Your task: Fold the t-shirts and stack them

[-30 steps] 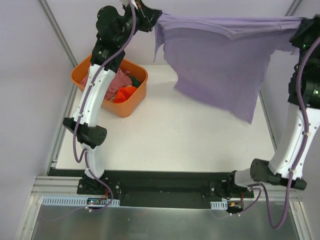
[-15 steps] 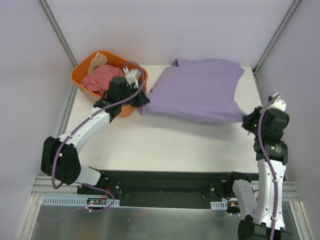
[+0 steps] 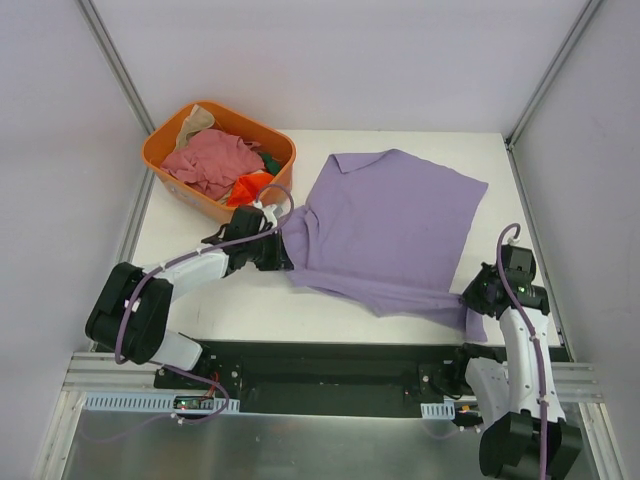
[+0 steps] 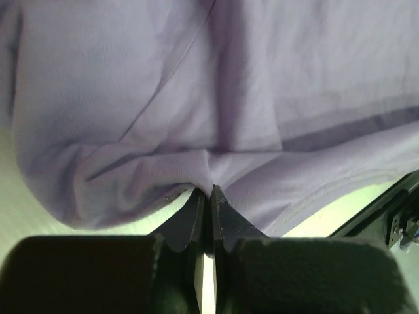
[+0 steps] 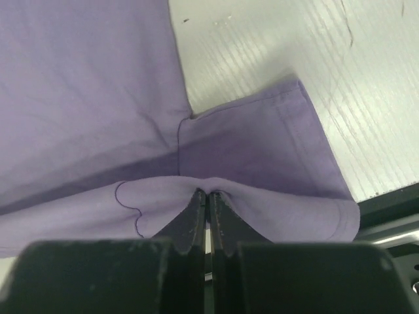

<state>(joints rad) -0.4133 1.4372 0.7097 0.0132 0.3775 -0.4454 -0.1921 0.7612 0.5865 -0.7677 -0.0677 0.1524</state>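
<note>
The lavender t-shirt point(image 3: 390, 225) lies spread flat on the bench point(image 3: 320, 305), right of centre. The left tool point(image 3: 287, 250) pinches its 9 o'clock edge, and the right tool point(image 3: 470, 297) pinches its 5 o'clock corner beside a sleeve. A pink t-shirt point(image 3: 208, 160) sits in the orange tub point(image 3: 160, 160) at 10 o'clock

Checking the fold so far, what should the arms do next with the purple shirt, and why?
Probably open the left gripper and right gripper together. Each is shut on the near edge of the purple shirt, which lies spread over the table, so letting go should settle it flat.
</note>
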